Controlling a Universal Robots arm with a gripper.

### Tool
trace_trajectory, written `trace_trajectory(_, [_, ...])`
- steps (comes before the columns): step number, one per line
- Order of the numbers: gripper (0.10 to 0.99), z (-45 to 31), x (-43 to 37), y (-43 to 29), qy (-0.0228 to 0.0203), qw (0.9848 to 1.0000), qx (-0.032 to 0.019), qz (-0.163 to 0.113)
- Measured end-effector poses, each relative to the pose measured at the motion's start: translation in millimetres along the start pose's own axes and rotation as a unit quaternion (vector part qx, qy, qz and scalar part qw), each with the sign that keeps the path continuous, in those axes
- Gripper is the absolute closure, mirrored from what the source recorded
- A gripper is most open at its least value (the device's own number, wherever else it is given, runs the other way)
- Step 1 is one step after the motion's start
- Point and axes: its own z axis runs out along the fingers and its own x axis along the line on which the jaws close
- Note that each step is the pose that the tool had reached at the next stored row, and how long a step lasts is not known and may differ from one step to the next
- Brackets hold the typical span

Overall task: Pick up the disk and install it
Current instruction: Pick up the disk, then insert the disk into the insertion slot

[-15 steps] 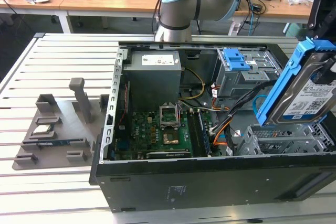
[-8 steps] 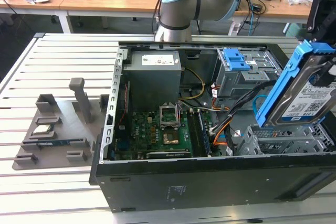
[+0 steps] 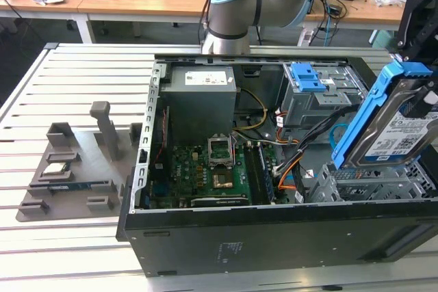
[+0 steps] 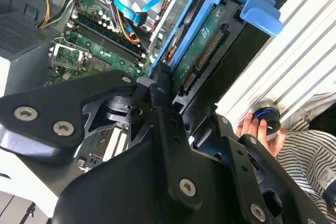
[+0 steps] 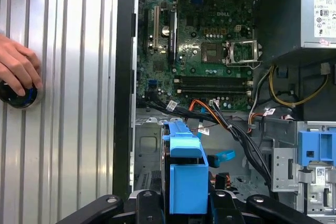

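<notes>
PC case (image 3: 274, 237) lies open on the table (image 3: 75, 251). Disk (image 3: 400, 131) is clamped in the tool (image 5: 184, 203), tilted on edge, long axis sloping down toward the metal drive cage (image 3: 369, 186) in the case's corner. Lower end sits right above the cage, not seated.

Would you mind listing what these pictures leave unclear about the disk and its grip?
- The pincer is clamped on the disk, but where the pads meet it is cut off by the frame edge in the first wrist view.
- In the exterior view, the disk's lower end is in view just above the metal cage, but whether it touches the cage cannot be told.
- In the second wrist view, the black pincer linkage hides the disk's near end.
</notes>
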Motion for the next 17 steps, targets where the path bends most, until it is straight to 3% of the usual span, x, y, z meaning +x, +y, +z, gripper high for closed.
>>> trace_trajectory(5, [0.722, 6.4, 0.0, -4.8, 0.0010, 1.0000, 0.0000, 0.000])
trace_trajectory(9, [0.722, 6.7, 0.0, -5.5, 0.0014, 1.0000, 0.0000, 0.000])
trace_trajectory(17, [0.722, 20.3, -5.2, -8.8, 0.0013, 1.0000, 0.0000, 0.003])
